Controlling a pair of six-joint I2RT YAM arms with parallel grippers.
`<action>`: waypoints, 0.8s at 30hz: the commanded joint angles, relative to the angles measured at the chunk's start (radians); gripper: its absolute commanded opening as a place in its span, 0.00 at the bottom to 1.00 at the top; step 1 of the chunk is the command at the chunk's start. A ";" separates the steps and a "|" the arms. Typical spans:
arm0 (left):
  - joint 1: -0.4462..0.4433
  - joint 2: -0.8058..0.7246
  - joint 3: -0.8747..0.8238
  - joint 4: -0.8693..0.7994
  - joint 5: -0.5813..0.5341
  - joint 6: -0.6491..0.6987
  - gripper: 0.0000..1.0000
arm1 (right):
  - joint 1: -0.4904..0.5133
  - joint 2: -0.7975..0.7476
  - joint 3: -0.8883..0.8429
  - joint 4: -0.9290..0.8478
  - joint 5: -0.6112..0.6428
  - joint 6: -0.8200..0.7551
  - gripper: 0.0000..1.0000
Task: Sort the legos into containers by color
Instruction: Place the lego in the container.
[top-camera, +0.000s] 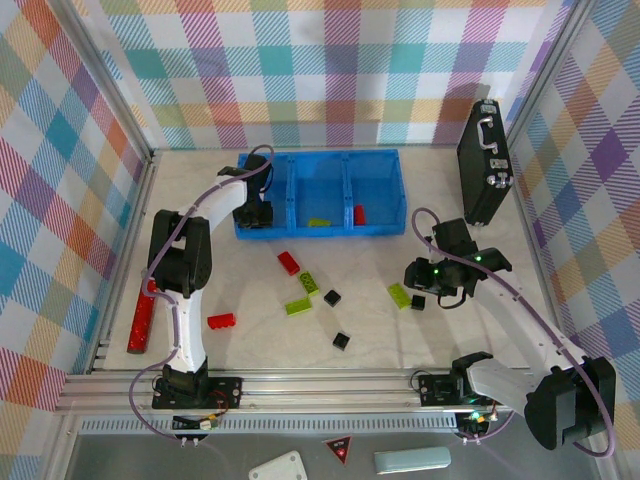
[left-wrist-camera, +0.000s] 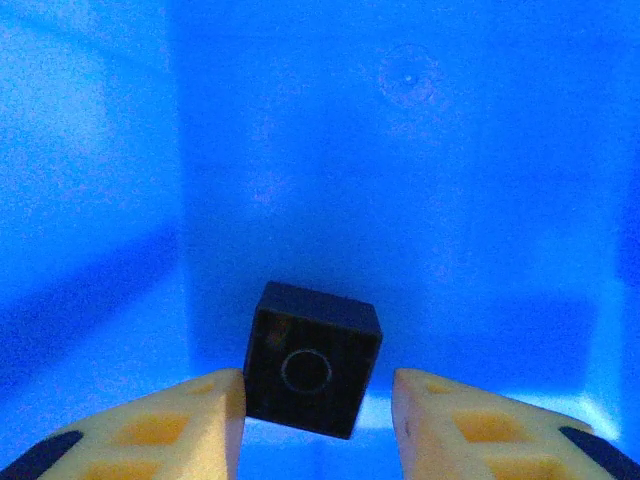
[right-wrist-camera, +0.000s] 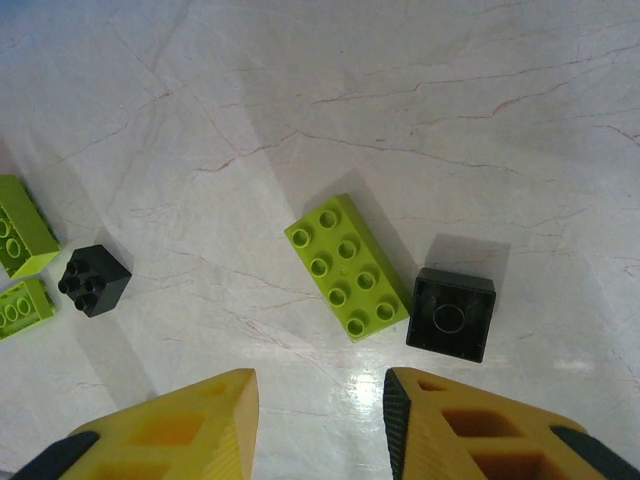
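1. The black brick is down inside the left compartment of the blue tray. It sits a bit skewed between the yellow fingers of the left gripper.
2. Those jaws are only cracked apart. The brick touches one finger and there's a sliver of gap at the other, so I'd call it let go rather than pinched.
3. Already binned: one lime brick in the middle compartment and one red brick in the right compartment. So every colour has a home now.
4. Out on the table I count two loose red bricks, three loose lime bricks and three loose black bricks. My guess is we're maybe a quarter of the way through, with plenty left.
5. The right gripper hovers low over the tabletop with its jaws parted and nothing between them. A lime two-by-four and a flipped black brick lie just beside each other right in front of it. Looks like one of them is the next pick, though that's me guessing.
6. Left arm: up from its base, elbow high, forearm reaching forward, wrist tipped down into the tray's near-left corner.
7. Right arm: curls in from the lower right toward the middle of the table, wrist pointing down.
8. Off to the sides are a long red bar by the left edge and a black briefcase standing at the far right. Neither looks involved.
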 joint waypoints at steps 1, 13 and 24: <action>0.010 -0.045 -0.008 -0.025 -0.015 -0.013 0.43 | 0.005 -0.003 -0.001 0.003 -0.012 -0.007 0.40; 0.010 -0.099 0.008 -0.022 0.071 -0.027 0.43 | 0.006 0.022 0.016 0.004 -0.014 -0.012 0.40; 0.010 -0.236 -0.048 -0.023 0.077 -0.026 0.43 | 0.006 0.078 0.001 0.016 -0.018 -0.010 0.40</action>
